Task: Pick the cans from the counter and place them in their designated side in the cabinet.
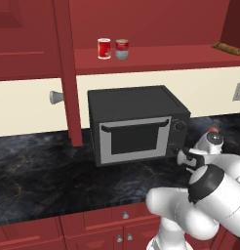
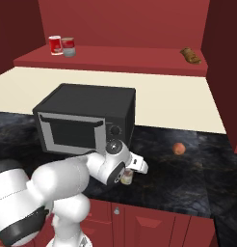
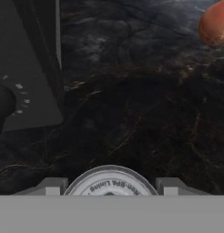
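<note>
Dark marble counter (image 2: 188,178) ran below the red cabinet (image 2: 115,60), where one red-and-grey can (image 2: 68,47) stood beside a red one. Near the microwave (image 2: 86,120), the gripper (image 3: 109,185) clasped the olive-labelled can (image 2: 126,176).

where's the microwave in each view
Left base view: the microwave sits mid-picture on the counter, below the shelf.
Right base view: it is left of centre, behind the arm.
Hand view: its dial corner runs down the left edge.
Shared landmark: the orange round thing on the counter, top right in the hand view.
</note>
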Motion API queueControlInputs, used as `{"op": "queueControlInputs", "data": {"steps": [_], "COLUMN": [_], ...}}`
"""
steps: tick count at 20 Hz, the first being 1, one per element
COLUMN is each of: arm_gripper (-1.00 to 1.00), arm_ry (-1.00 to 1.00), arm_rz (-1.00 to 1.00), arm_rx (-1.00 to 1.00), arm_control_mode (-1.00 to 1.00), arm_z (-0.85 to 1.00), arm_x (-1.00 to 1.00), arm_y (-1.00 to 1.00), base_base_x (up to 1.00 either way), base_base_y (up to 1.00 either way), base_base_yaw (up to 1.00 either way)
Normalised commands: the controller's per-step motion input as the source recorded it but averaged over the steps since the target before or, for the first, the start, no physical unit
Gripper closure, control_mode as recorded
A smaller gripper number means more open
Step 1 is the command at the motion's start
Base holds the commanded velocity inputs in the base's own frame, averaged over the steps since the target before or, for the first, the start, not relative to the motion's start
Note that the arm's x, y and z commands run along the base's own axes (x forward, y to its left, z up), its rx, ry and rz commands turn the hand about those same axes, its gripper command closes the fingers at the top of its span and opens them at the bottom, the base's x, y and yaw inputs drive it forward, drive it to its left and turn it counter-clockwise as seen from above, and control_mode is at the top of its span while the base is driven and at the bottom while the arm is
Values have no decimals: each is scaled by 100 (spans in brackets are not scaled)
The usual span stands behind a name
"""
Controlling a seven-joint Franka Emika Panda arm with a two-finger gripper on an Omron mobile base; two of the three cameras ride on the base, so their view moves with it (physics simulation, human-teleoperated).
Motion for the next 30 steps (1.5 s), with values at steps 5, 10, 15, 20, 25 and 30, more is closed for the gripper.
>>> {"op": "queueControlInputs", "data": {"steps": [5, 10, 15, 20, 25, 30], "arm_gripper": [100, 100, 100, 100, 100, 100], "arm_ry": [0, 0, 0, -3, -4, -3], "arm_rz": [0, 0, 0, 0, 0, 0], "arm_rx": [0, 0, 2, 2, 1, 1], "arm_control_mode": [-100, -100, -100, -100, -100, -100], "arm_z": [-12, -3, 21, 37, 37, 29], "arm_x": [1, 0, 0, -13, -22, -32], "arm_y": [-10, -4, 0, 0, 0, 3], "base_base_x": [0, 0, 0, 0, 0, 0], "base_base_y": [0, 0, 0, 0, 0, 0], "base_base_yaw": [0, 0, 0, 0, 0, 0]}}
